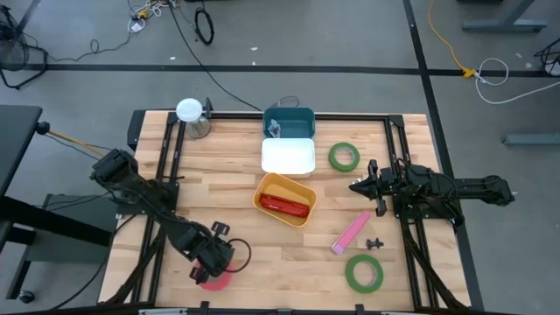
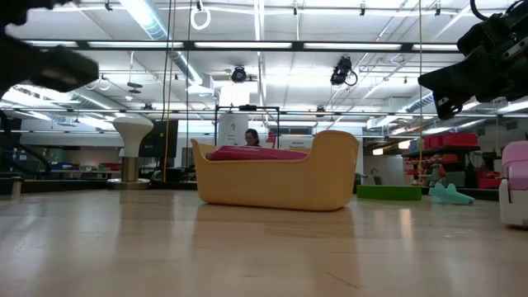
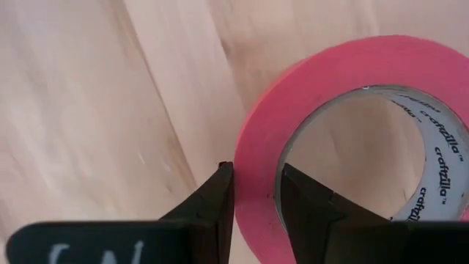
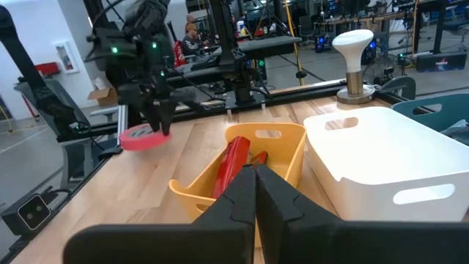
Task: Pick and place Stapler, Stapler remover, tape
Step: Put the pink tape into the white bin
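Here the left gripper (image 3: 256, 213) pinches the wall of the flat red tape ring (image 3: 344, 132), one dark finger outside and one inside its open centre, at the near left of the pale wooden slat table (image 1: 227, 184); the right wrist view shows the roll lifted clear of the wood. The right gripper (image 4: 255, 192) hovers at the right, fingers pressed together, empty. The glossy red stapler (image 1: 285, 206) lies in the rounded yellow plastic bin (image 1: 268, 185) at mid-table. Two flat green tape rings (image 1: 344, 157) (image 1: 363, 273) lie far right and near right.
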`<move>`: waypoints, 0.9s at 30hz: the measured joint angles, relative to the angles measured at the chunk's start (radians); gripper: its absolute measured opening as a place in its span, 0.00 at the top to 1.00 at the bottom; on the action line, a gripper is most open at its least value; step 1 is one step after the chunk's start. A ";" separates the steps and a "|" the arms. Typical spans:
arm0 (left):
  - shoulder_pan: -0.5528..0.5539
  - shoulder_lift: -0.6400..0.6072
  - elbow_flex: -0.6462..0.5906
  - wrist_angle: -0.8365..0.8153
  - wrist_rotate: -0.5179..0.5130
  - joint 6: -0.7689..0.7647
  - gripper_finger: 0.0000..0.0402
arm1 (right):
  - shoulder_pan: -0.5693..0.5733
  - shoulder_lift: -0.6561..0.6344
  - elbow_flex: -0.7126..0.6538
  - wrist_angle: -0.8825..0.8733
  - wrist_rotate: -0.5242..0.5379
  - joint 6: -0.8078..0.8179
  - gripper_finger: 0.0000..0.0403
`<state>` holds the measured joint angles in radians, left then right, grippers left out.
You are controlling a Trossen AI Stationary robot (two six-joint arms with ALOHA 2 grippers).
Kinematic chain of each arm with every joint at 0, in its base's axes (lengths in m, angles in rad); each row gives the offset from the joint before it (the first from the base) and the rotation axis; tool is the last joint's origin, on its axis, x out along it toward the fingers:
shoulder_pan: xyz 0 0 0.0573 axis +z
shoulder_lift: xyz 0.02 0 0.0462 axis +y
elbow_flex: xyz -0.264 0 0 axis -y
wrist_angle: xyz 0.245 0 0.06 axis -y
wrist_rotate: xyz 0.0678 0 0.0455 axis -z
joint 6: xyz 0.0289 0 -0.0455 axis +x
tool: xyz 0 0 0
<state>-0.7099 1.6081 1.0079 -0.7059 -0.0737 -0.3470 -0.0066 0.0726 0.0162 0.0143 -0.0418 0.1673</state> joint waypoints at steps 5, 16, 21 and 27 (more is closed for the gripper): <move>0.051 0.000 0.067 -0.004 -0.010 0.073 0.75 | 0.000 0.000 0.000 0.000 0.000 0.000 0.98; 0.209 0.000 0.183 -0.008 -0.012 0.163 0.75 | 0.000 0.000 0.000 0.000 0.000 0.000 0.98; 0.286 0.000 0.206 -0.005 -0.016 0.209 0.75 | 0.000 0.000 0.000 0.000 0.000 0.000 0.98; 0.383 0.000 0.223 -0.004 -0.019 0.258 0.75 | 0.000 0.000 0.000 0.000 0.000 0.000 0.98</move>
<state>-0.3265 1.6081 1.2312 -0.7102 -0.0926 -0.0895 -0.0063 0.0727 0.0162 0.0143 -0.0418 0.1673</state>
